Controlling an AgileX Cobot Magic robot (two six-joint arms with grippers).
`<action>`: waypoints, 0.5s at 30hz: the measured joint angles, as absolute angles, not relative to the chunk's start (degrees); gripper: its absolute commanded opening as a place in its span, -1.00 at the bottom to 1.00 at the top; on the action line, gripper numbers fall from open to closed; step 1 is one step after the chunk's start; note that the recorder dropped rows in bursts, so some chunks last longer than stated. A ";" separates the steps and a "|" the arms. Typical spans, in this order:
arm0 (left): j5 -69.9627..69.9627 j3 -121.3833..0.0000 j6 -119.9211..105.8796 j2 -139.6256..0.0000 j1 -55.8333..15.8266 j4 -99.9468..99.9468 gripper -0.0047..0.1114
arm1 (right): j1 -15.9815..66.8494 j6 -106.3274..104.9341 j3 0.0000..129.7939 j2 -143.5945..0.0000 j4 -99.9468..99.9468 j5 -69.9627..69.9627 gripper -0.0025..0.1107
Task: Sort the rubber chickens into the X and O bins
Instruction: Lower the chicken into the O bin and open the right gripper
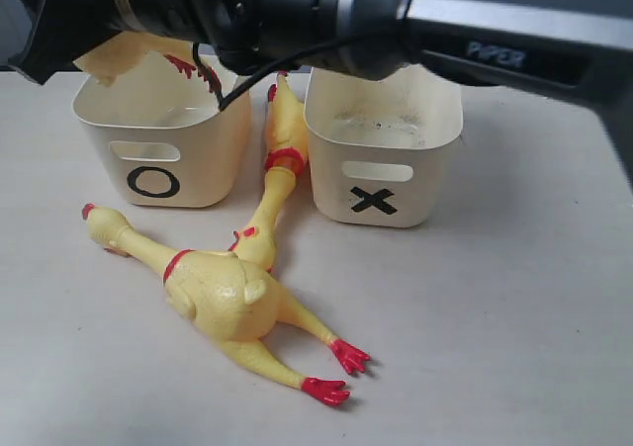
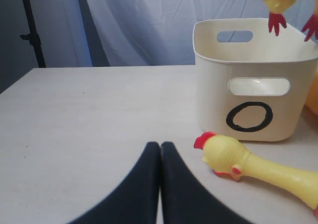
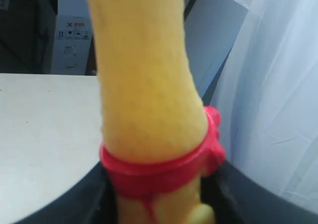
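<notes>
— So, right arm status?
— right gripper (image 3: 164, 199) is clamped on the held chicken (image 3: 144, 85), one jaw on each side of its red neck ring (image 3: 159, 169). Bird hangs feet-down.
— Where over the table?
— Above the O bin (image 1: 198, 159). The red feet (image 2: 276, 20) dangle over its opening. Arm comes in from the right edge of the table (image 1: 514, 317), as the exterior camera sees it.
— Bins?
— O bin and X bin (image 1: 435, 169) sit side by side near the far edge, O toward the left edge. Marked walls face the near edge, with a gap between the two.
— Other two birds?
— slim chicken (image 1: 277, 184) lies in that gap. One end runs back between the bins, the other sticks out front and touches the plump chicken (image 1: 223, 298).
— And the plump one?
— Flat on the table in front of the O bin, clear of both bins. Head points to the left edge, feet to the near edge.
— Left arm?
— left gripper (image 2: 160, 149) is well above the table with its fingers pressed together and nothing between them. The plump chicken's head is well below and beyond it.
</notes>
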State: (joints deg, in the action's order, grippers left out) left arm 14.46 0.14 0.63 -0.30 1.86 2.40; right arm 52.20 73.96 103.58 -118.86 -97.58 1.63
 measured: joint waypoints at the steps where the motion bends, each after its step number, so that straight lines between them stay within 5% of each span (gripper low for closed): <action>1: 14.46 0.14 0.63 -0.30 1.86 2.40 -0.92 | 51.96 73.72 105.10 -120.36 -97.57 1.78 -0.97; 15: 14.46 0.14 0.63 -0.30 1.86 2.40 -0.92 | 44.78 73.19 122.00 -133.58 -79.88 1.38 -0.97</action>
State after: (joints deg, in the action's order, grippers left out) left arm 14.46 0.14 0.63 -0.30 1.86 2.40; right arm 44.78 73.19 122.00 -133.58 -79.88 1.38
